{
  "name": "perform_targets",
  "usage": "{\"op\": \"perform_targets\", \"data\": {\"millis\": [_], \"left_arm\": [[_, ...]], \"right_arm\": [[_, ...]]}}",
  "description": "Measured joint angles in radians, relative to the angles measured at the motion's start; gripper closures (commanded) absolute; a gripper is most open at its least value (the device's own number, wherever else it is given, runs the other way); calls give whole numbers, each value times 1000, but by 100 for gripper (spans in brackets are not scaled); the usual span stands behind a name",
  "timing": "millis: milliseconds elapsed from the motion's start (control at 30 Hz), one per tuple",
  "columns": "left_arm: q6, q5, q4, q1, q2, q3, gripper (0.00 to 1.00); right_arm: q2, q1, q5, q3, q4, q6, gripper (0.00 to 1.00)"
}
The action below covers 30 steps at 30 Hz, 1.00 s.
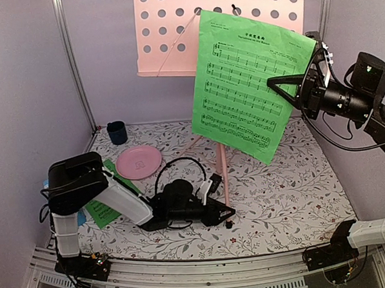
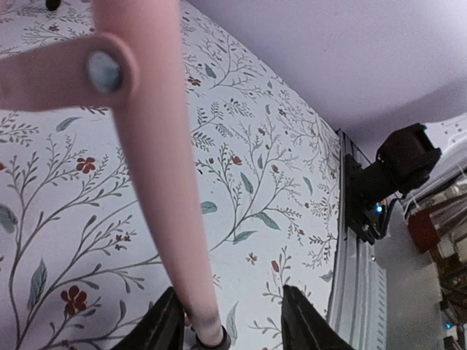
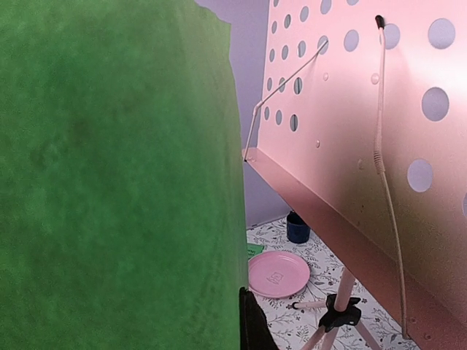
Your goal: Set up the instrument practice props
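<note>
Page (image 1: 100, 214) half under left arm (image 1: 123, 204)

Pink stand (image 1: 167, 29), green sheet (image 1: 244, 83), floral table (image 1: 298, 196)

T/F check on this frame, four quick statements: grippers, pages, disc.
1. The right gripper pinches a green sheet-music page by its edge. True.
2. The pink disc is held by a gripper. False: it lies free on the table, near the dark blue cup.
3. The left gripper has its jaws either side of a pink stand leg. True.
4. Both green pages are held up. False: the second green page lies on the table, partly under the left arm.
</note>
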Motion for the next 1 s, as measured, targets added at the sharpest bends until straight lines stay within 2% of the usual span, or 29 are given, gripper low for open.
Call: {"op": "perform_targets", "data": {"millis": [33, 67, 100, 167, 400, 567, 767, 867, 1000], "left_arm": [[11, -7, -10, -4, -23, -16, 38], [19, -17, -25, -9, -61, -42, 26], [32, -33, -44, -13, -110, -70, 21], [78, -65, -100, -16, -219, -103, 19], [287, -212, -315, -16, -607, -110, 23], [438, -321, -451, -16, -815, -93, 27], [632, -466, -652, -16, -861, 166, 35], [726, -546, -693, -16, -874, 273, 40], [842, -656, -721, -15, -875, 372, 44]], "right_arm": [[1, 0, -2, 7, -3, 6, 100], [1, 0, -4, 15, -9, 14, 100], [1, 0, -5, 24, -16, 18, 100], [5, 0, -5, 55, -36, 31, 100], [61, 0, 43, 203, -90, 50, 100], [119, 0, 134, 332, -133, 64, 100], [205, 0, 253, 536, -195, 67, 100], [241, 0, 300, 615, -219, 64, 100], [264, 0, 346, 641, -237, 63, 100]]}}
